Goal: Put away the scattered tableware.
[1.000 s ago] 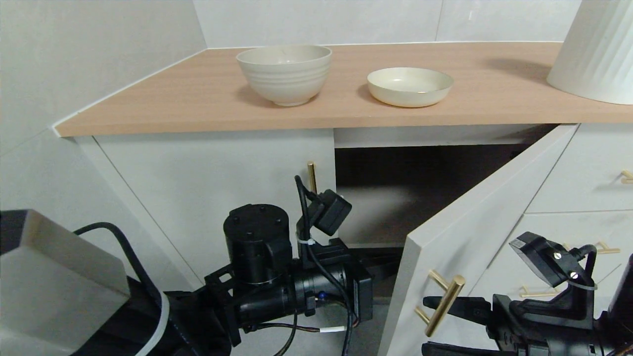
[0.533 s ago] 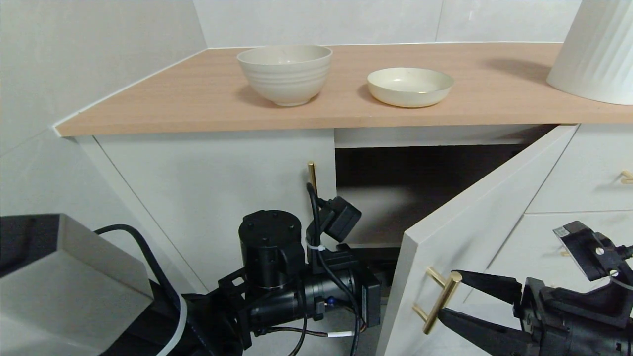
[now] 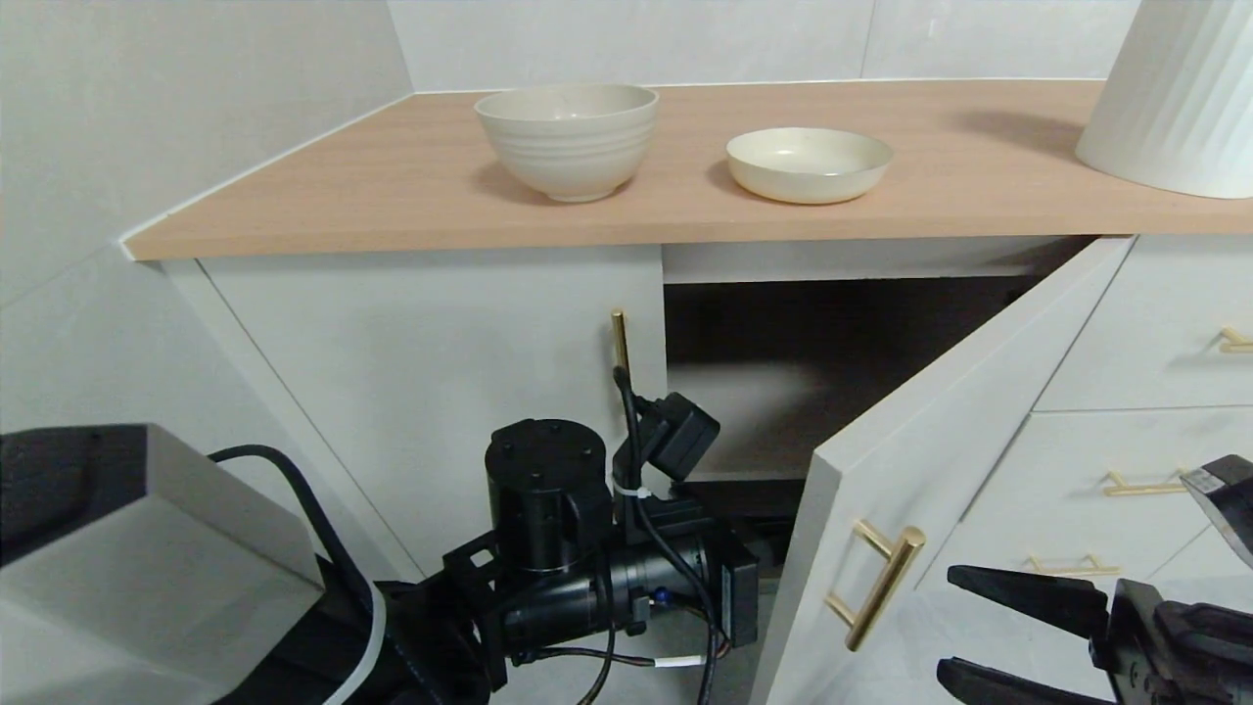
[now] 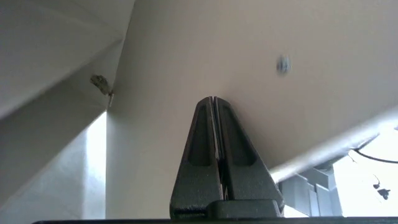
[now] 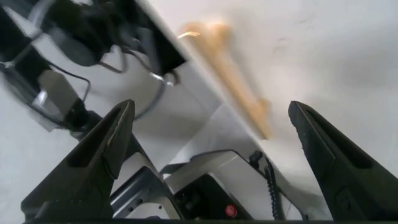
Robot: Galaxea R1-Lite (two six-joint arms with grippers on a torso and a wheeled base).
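A deep ribbed cream bowl (image 3: 566, 137) and a shallow cream dish (image 3: 808, 164) stand side by side on the wooden countertop (image 3: 392, 211). Below them the cabinet door (image 3: 930, 411) stands swung open, with a gold bar handle (image 3: 881, 585). My right gripper (image 3: 950, 624) is open, low at the right, a short way off that handle. In the right wrist view the gold handle (image 5: 233, 81) lies beyond the spread right gripper (image 5: 210, 107). My left gripper (image 4: 213, 106) is shut on nothing, facing a pale panel low by the cabinet opening.
A large white ribbed vessel (image 3: 1165, 98) stands on the counter's right end. Drawers with gold handles (image 3: 1140, 483) are to the right of the open door. The closed left door has a vertical gold handle (image 3: 619, 338). The cabinet interior (image 3: 783, 372) is dark.
My right gripper, which had its open fingers around the door handle, has drawn back to the right. The left arm has shifted slightly right. The head view moved a little.
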